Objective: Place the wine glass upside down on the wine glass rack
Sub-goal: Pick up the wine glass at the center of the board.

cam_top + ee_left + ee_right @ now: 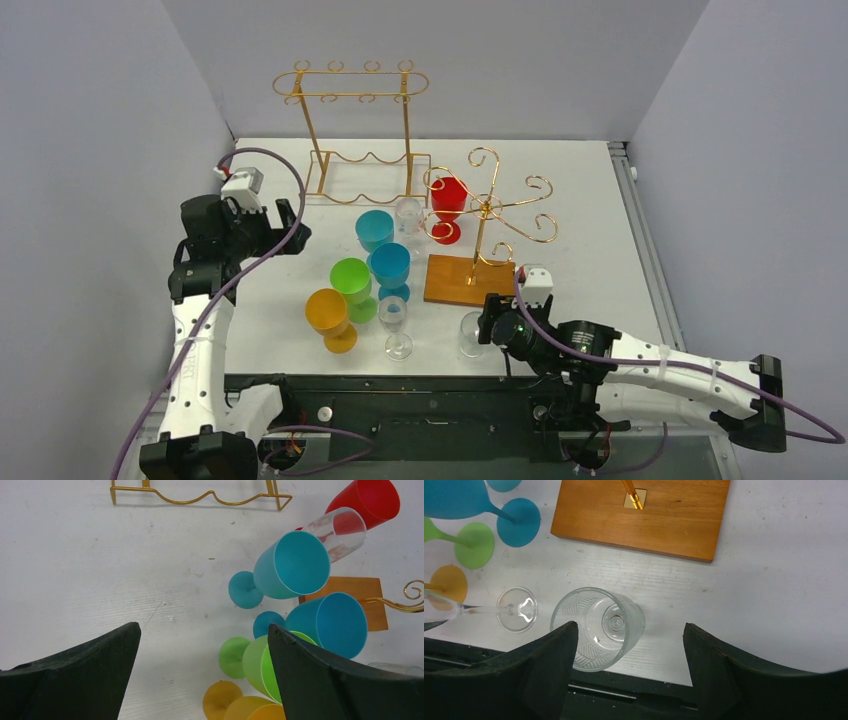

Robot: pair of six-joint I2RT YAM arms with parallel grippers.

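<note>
The clear wine glass (597,628) stands upright near the front edge of the table (590,200), at about 6 o'clock from the wooden base (468,279) of the gold hook rack (487,205). It looks light, stiff and smooth-walled, so likely slippery and easy to tip. Whether it is real glass or clear plastic I cannot tell from here, so it should be treated as breakable. A faint leaf pattern runs round the bowl, and the foot shows through its open mouth. The bowl's side wall seems the safest place to grip, low enough that the glass can be turned over. The right gripper (628,630) hangs above it with jaws spread wide, holding nothing. From the wrist camera the bowl sits toward 9 o'clock, close against one finger rather than centred. A slimmer clear glass (397,325) stands near, at 9 o'clock. The left gripper (203,629) is also spread wide and empty, well apart over bare table.
</note>
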